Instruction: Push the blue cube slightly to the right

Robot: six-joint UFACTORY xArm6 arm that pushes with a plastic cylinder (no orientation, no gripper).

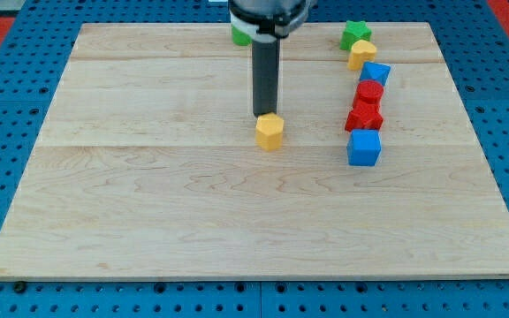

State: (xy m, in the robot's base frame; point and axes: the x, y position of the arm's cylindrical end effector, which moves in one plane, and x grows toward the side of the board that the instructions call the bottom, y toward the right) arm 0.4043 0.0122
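Near the board's middle, a little toward the far edge, my tip [264,115] rests just behind a yellow block [270,132], touching it or very nearly so. There are no jaws to report: the arm ends in a plain rod that holds nothing and can only shove.

The blue cube [364,147] sits well to the right of my tip, as the nearest member of a column of blocks running toward the far edge. Directly behind it, touching or almost touching, is a red star [363,117]; then a red block [369,92], a second blue block [376,73], a yellow one [361,55] and a green star [355,34]. A green block [239,35] peeks out on the far side, left of the arm.

The push has not begun, I judge; my tip must first get to the cube's left face.

What could go wrong:
- Heading straight right and near from here may drag the yellow block along, since it lies just in front of my tip.
- Arriving too far back would strike the red star instead, or catch both, and disturb the column.
- Contact off the centre of the left face would turn the cube rather than slide it.
- The cube may rub against the star as it slides and pull it along.
- "Slightly" is the order; an overlong stroke sends the cube on toward the board's [148,221] right edge.
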